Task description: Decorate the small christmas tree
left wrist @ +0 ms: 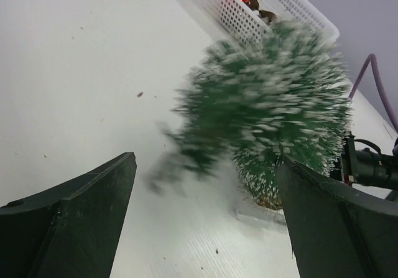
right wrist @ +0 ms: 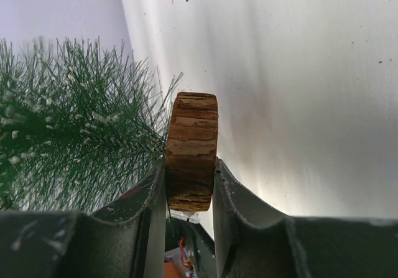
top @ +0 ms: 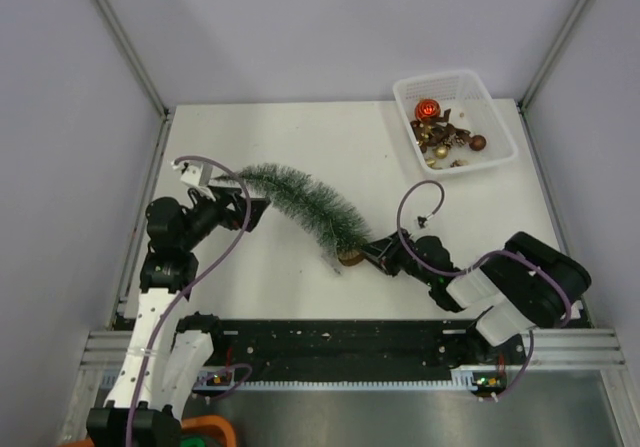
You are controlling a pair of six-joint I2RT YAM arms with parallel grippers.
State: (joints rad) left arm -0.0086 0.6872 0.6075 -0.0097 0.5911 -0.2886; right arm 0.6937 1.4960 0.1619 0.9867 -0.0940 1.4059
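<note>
Right gripper (right wrist: 190, 166): jaws partway closed and clamped on the wooden disc base (right wrist: 193, 144) of the small christmas tree (top: 303, 200). In the right wrist view the disc stands edge-on between the two fingers (right wrist: 152, 197), one flat face against each pad. About half of its rim projects past the fingertips. Bristles spread out to the left of the disc.

Left gripper (left wrist: 205, 166): jaws spread wide, nothing between the pads. In the left wrist view the tree's tip end points toward the camera and is blurred. It sits ahead of the gap and nearer the right finger. Cannot tell whether any bristle touches that finger.

Tree position: lying on its side over the white table (top: 300, 132), roughly mid-table, bent in a shallow arc. The tip is to the left, close to the left gripper. The base is to the right, at the right gripper. Cannot tell whether the bristles rest on the table surface.

White basket (top: 433, 78) sits at the far right corner, well apart from the tree, holding red and brown ornaments (top: 445, 132).
</note>
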